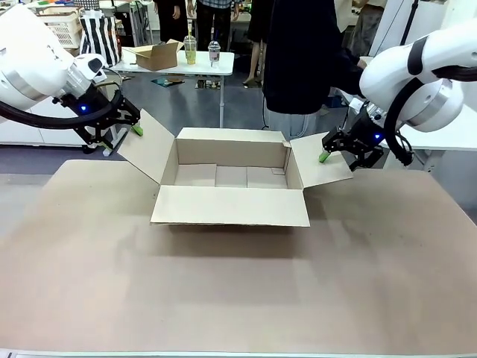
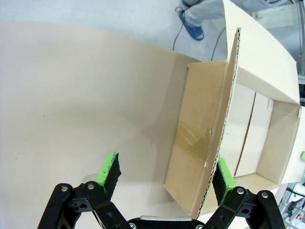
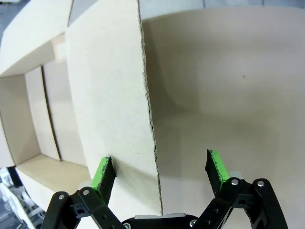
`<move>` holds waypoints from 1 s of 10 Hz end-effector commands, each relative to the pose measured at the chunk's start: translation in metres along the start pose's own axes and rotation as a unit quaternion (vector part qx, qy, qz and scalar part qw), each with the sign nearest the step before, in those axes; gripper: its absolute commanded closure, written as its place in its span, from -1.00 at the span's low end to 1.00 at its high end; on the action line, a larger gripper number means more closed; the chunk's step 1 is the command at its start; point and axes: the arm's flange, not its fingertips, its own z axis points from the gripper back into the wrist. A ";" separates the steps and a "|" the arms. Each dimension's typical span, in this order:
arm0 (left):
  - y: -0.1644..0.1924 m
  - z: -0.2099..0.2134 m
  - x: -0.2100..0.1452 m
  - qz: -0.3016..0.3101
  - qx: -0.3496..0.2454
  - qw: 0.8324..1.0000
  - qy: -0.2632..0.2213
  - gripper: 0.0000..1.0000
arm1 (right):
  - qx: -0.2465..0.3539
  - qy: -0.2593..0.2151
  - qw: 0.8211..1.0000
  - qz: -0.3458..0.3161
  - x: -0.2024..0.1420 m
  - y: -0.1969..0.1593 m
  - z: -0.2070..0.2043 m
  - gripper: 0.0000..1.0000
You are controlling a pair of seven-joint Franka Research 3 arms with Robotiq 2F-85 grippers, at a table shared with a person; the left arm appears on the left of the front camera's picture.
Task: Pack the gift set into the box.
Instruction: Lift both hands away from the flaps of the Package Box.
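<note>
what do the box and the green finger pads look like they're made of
The box looks like brown corrugated cardboard, matte; the fluted layer shows along the flap edge. The green pads on the fingers look like matte foam or rubber, unclear which.

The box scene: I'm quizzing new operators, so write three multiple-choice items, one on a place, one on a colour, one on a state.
1. Where is the left gripper?
A. At the box's left flap.
B. Inside the box.
C. Above the box's middle.

2. What colour are the finger pads?
A. Red.
B. Green.
C. Blue.

3. How is the right gripper?
A. Shut on nothing.
B. Shut on the flap.
C. Open, with the right flap's edge between its fingers.

Key:
1 A, the left wrist view shows that flap's edge between its fingers.
2 B, they are green in every view.
3 C, the pads stand wide apart around the edge.
</note>
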 end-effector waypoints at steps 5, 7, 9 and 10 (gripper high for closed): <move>-0.002 0.002 -0.001 0.004 0.005 1.000 -0.003 -1.00 | -0.005 0.001 1.000 -0.006 0.001 0.004 0.003 -1.00; -0.002 0.002 -0.001 0.004 0.005 1.000 -0.003 -1.00 | -0.005 0.001 1.000 -0.006 0.001 0.004 0.003 -1.00; -0.002 0.002 -0.001 0.004 0.005 1.000 -0.003 -1.00 | -0.005 0.001 1.000 -0.006 0.001 0.004 0.003 -1.00; -0.002 0.002 -0.001 0.004 0.005 1.000 -0.003 -1.00 | -0.005 0.001 1.000 -0.006 0.001 0.004 0.003 -1.00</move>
